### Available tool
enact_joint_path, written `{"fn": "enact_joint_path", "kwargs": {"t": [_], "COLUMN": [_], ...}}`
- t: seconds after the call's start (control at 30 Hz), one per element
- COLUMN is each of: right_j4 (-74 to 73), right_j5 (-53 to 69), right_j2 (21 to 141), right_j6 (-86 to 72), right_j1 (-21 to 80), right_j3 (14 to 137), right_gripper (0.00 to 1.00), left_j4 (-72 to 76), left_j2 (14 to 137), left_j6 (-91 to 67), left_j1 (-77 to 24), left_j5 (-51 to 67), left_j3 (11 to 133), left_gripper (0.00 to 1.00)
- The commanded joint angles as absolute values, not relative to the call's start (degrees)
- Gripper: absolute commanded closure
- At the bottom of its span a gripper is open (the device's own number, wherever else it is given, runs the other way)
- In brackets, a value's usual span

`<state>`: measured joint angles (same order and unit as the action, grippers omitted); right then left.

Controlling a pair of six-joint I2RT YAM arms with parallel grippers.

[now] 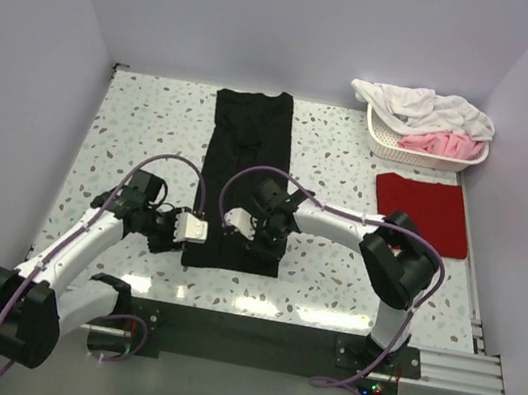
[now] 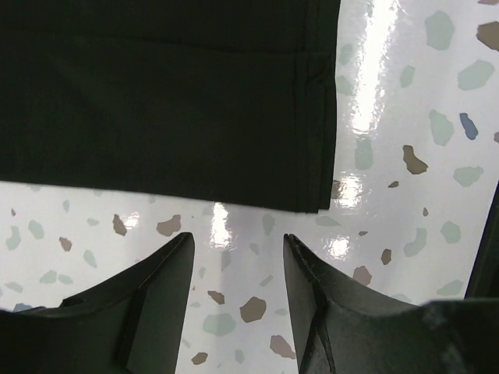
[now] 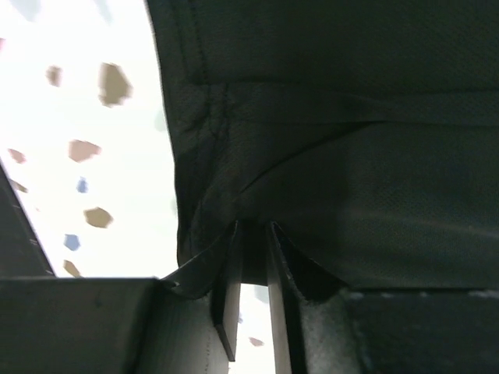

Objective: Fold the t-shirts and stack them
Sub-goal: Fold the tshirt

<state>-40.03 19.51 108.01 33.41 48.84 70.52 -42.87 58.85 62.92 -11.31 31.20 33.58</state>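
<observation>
Pinches the near hem of the black t-shirt (image 1: 246, 154) with the right gripper (image 3: 251, 231), jaws nearly together on a fold of cloth; holds the left gripper (image 2: 238, 243) half open and gripping nothing over bare table (image 1: 132, 135), just beside that shirt's near-left corner; dark red t-shirt (image 1: 422, 212) folded flat, well right of the black one.

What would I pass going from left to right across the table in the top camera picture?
Left gripper → black t-shirt → red t-shirt. The basket lines up with the red one, so it's left out.
</observation>
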Motion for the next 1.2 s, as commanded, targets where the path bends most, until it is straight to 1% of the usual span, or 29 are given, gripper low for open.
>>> {"fn": "enact_joint_path", "kwargs": {"t": [0.0, 0.1, 0.13, 0.23, 0.27, 0.3, 0.43, 0.57, 0.7, 0.97, 1.03, 1.17], "right_j4": [-36.74, -36.74, -36.65, -35.87, -35.34, -34.64, -32.00, -30.06, -28.57, -23.99, -24.08, -27.68], "right_j5": [21.80, 19.26, 18.99, 19.07, 19.16, 19.25, 21.35, 22.76, 22.24, 18.72, 18.63, 19.51], "right_j2": [108.20, 103.46, 99.44, 92.57, 88.72, 87.20, 84.29, 83.15, 80.86, 85.95, 86.04, 82.55], "right_j6": [31.03, 33.29, 34.44, 40.06, 41.21, 42.79, 45.00, 46.49, 48.87, 47.55, 47.99, 49.74], "right_j1": [52.64, 52.38, 52.21, 51.94, 52.03, 52.03, 52.56, 54.66, 56.51, 56.95, 57.13, 57.13], "right_j3": [65.92, 63.82, 62.24, 57.77, 56.61, 55.38, 51.34, 48.00, 44.83, 45.26, 45.87, 46.93], "right_gripper": [0.76, 0.68, 0.65, 0.57, 0.52, 0.50, 0.50, 0.51, 0.49, 0.51, 0.52, 0.53], "left_j4": [-42.71, -45.16, -45.96, -48.69, -49.30, -50.26, -50.54, -48.70, -46.15, -41.92, -41.40, -40.96], "left_j2": [57.75, 56.70, 56.34, 54.41, 53.88, 53.35, 52.82, 53.87, 55.72, 59.41, 60.03, 61.17], "left_j6": [67.76, 72.32, 75.73, 82.67, 84.27, 85.77, 90.26, 90.79, 90.70, 89.30, 89.38, 89.91], "left_j1": [-13.44, -14.94, -15.20, -16.17, -16.52, -16.70, -18.01, -20.03, -20.39, -20.74, -20.74, -20.83], "left_j5": [33.04, 34.53, 34.98, 35.77, 35.95, 36.30, 37.09, 37.18, 36.91, 35.69, 35.51, 35.07], "left_j3": [32.26, 30.94, 30.50, 28.57, 28.04, 27.17, 25.67, 24.35, 23.64, 23.03, 22.94, 22.94], "left_gripper": [0.46, 0.47, 0.47, 0.47, 0.47, 0.47, 0.47, 0.47, 0.47, 0.48, 0.48, 0.50]}}
